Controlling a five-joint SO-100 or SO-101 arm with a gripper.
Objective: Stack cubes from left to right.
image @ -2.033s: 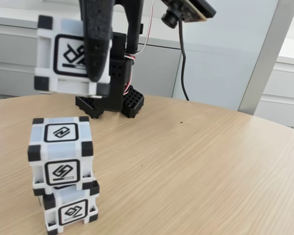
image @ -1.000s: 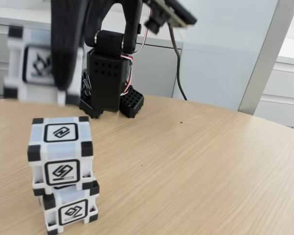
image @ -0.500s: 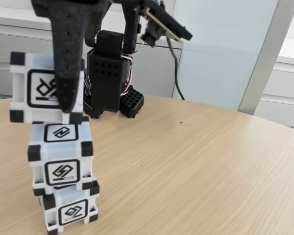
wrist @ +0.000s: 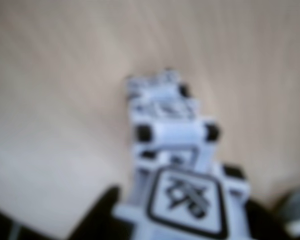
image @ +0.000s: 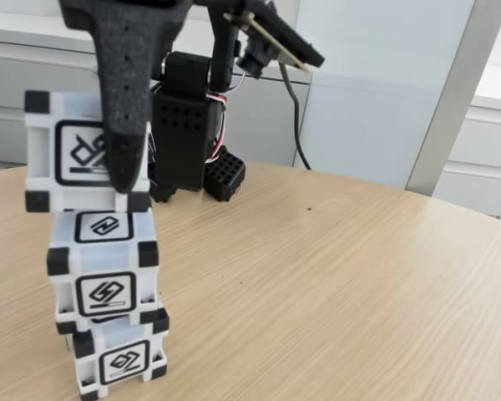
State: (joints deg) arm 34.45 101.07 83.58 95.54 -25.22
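Note:
Two white cubes with black corners stand stacked at the left of the fixed view, the middle cube [image: 104,267] on the bottom cube [image: 121,361]. A third cube [image: 71,150] hangs at the top of the stack, shifted a little left, its underside level with the middle cube's top; I cannot tell whether they touch. My black gripper [image: 108,180] is shut on this third cube, with one finger [image: 123,109] across its front face. In the blurred wrist view the held cube [wrist: 186,199] fills the bottom, and the stacked cubes [wrist: 165,117] lie below it on the table.
The arm's black base [image: 188,142] stands behind the stack on the round wooden table [image: 334,284]. The wrist camera [image: 271,42] and its cable hang at the upper middle. Grey cabinets and a metal post [image: 451,100] are beyond the table's far edge.
The gripper carried the third cube to the left, then down onto the top of the two-cube stack. Over the last half second it shifted slightly right.

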